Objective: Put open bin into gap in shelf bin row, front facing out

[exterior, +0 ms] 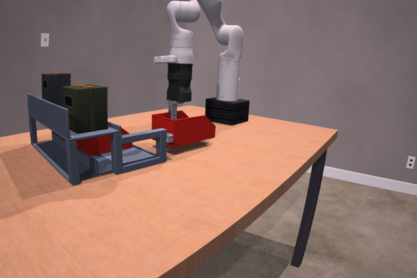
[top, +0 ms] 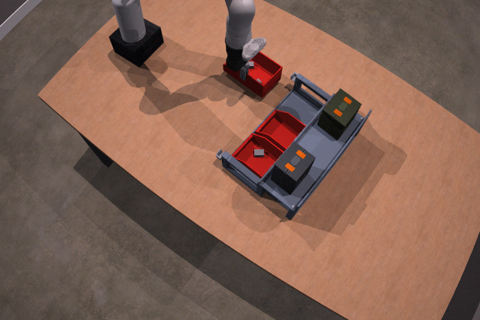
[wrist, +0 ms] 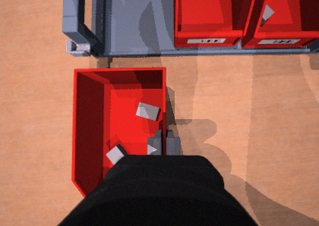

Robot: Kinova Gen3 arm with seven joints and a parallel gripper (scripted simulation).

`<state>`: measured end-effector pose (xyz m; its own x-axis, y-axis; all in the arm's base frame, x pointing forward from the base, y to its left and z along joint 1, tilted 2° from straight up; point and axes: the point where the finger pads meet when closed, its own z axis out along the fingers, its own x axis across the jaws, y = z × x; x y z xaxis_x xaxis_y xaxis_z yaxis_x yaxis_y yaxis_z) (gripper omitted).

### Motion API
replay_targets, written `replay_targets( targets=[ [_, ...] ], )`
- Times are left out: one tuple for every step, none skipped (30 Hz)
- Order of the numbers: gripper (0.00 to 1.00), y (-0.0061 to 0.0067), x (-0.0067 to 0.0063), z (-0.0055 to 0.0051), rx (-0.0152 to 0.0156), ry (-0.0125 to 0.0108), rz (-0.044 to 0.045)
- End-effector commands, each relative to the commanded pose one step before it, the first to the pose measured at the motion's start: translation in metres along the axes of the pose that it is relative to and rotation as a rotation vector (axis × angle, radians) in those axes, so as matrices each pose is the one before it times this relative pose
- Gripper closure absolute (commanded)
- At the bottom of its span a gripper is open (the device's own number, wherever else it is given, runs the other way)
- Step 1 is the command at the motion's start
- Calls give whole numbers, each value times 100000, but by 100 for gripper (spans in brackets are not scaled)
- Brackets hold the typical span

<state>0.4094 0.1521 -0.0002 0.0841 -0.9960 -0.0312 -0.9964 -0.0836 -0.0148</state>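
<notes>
The white jointed robot arm [top: 239, 5] reaches down from its black block base [top: 153, 41] on the wooden table [top: 116, 114], and the black two-finger gripper [wrist: 164, 142] is clamped narrow on the side wall of the red open-front plastic bin [wrist: 118, 123], one finger inside and one outside. That bin hangs just above the table, right in front of the grey metal shelf frame [exterior: 118, 139], lined up with the gap on the lower shelf. Two small grey block parts [wrist: 148, 111] lie in it. Further along, two more red bins [top: 271, 137] sit in the row, with a dark green box [top: 339, 112] and a black box [top: 293, 166] up top.
</notes>
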Motion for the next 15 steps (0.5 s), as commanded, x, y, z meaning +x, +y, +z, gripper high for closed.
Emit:
replay_targets(
  targets=[
    [100, -97, -51, -103, 284, -66, -40],
    [100, -1, -1, 0, 1, 0, -1],
    [100, 0, 0, 0, 0, 0, 0],
    [100, 0, 0, 0, 0, 0, 0],
    [100, 0, 0, 0, 0, 0, 0],
    [100, 0, 0, 0, 0, 0, 0],
    [100, -1, 0, 0, 2, 0, 1],
    [100, -1, 0, 0, 2, 0, 1],
    [100, -1, 0, 0, 2, 0, 1],
    [100, 0, 0, 0, 0, 0, 0],
    [100, 0, 0, 0, 0, 0, 0],
    [100, 0, 0, 0, 0, 0, 0],
    [100, 0, 0, 0, 0, 0, 0],
    [100, 0, 0, 0, 0, 0, 0],
    [100, 0, 0, 0, 0, 0, 0]
  ],
)
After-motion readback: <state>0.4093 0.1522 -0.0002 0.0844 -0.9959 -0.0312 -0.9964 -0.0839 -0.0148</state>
